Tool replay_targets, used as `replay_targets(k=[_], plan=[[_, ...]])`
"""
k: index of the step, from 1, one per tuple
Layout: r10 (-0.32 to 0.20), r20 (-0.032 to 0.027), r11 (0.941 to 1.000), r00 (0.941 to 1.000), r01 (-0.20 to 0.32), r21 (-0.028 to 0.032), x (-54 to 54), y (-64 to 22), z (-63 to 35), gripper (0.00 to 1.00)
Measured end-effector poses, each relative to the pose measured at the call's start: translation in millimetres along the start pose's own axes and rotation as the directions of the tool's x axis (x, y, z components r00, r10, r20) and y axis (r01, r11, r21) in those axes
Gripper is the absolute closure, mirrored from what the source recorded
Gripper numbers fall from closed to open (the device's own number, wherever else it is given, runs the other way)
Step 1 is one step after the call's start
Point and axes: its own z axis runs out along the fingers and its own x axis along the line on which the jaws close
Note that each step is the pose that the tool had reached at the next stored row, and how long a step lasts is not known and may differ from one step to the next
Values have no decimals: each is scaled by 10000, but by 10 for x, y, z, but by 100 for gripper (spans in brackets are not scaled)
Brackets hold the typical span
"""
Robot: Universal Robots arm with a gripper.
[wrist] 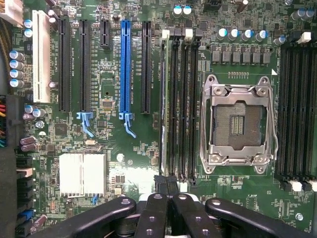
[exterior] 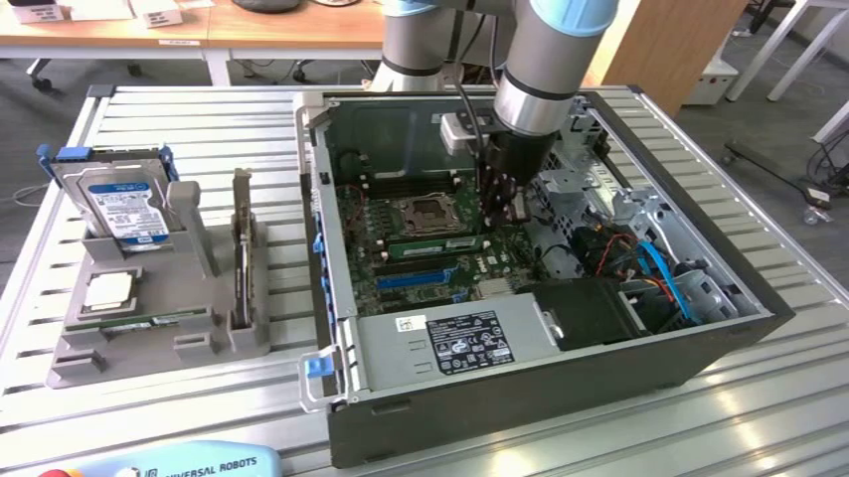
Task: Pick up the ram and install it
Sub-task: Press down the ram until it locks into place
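ram (wrist: 163,104): sitting edge-up in a memory slot, the one farthest from the CPU socket (wrist: 237,124)
gripper (wrist: 167,184): hanging inside the PC case (exterior: 531,397), over the ram's end
jaws: pressing together, pinching nothing

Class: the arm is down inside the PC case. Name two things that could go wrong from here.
The shut tool sits at one end of the ram slots; pressing there alone could tilt a stick rather than seat it. The open CPU socket lies right beside those slots, so a sideways slip might hit its exposed contacts.
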Motion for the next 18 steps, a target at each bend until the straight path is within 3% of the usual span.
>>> replay_targets(k=[18], plan=[[0,-2,10000,10000,0,-1,-9,-1,53,90]])
